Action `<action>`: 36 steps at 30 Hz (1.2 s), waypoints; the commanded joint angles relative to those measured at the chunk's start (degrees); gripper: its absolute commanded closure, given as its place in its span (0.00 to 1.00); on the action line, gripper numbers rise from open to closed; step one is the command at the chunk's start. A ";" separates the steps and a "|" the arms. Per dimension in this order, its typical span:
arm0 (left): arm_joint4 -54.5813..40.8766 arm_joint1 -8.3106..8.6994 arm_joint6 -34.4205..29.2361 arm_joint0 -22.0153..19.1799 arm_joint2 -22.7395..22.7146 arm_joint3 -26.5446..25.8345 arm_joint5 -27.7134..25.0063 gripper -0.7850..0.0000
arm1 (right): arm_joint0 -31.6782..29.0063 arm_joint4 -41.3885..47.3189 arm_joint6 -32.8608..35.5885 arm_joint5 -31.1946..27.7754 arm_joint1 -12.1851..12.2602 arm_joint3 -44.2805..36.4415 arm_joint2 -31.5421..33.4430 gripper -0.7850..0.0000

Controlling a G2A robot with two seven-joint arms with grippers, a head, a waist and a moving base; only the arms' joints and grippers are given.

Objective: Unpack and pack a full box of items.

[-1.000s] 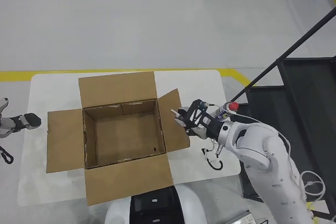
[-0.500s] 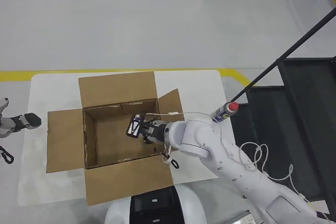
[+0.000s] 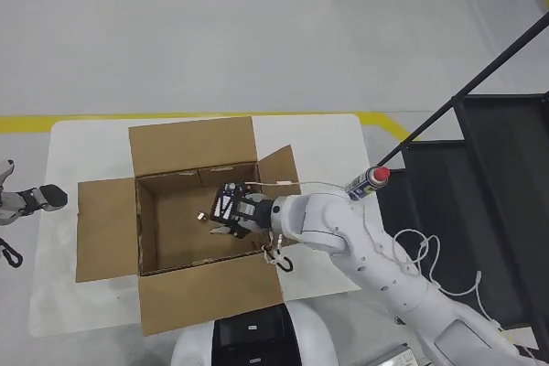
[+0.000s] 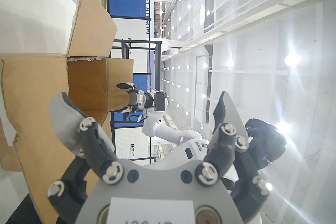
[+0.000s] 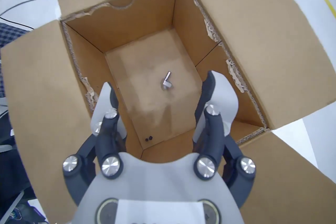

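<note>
Open brown cardboard box (image 3: 192,146) sat mid white bench (image 3: 329,137) | small grey metal part (image 5: 166,82) was inside it | right jaws hung wide open, empty, above box | left jaws gaped empty off bench's left edge

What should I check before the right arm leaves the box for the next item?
1. Right gripper open and holding nothing: ok.
2. Small metal part inside the box: ok. Whether it rests on the box floor: yes.
3. All four box flaps folded outward, opening unobstructed: ok.
4. Spray can free on the table, beside the box's right flap: ok.
5. Left gripper open, away from the box at the table's left edge: ok.
</note>
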 commanded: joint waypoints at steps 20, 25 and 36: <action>0.00 0.00 0.00 0.00 0.00 0.00 0.00 0.00 | -44.65 -8.60 -23.48 -13.81 6.76 -12.65 45.07 0.00; 0.00 0.00 0.00 0.00 0.00 0.00 0.00 0.00 | -45.42 -8.10 -20.07 -10.04 6.87 -7.01 46.14 0.00; 0.00 0.00 0.00 0.00 0.00 0.00 0.00 0.00 | -39.63 -3.28 -13.59 0.59 6.37 6.50 42.22 0.27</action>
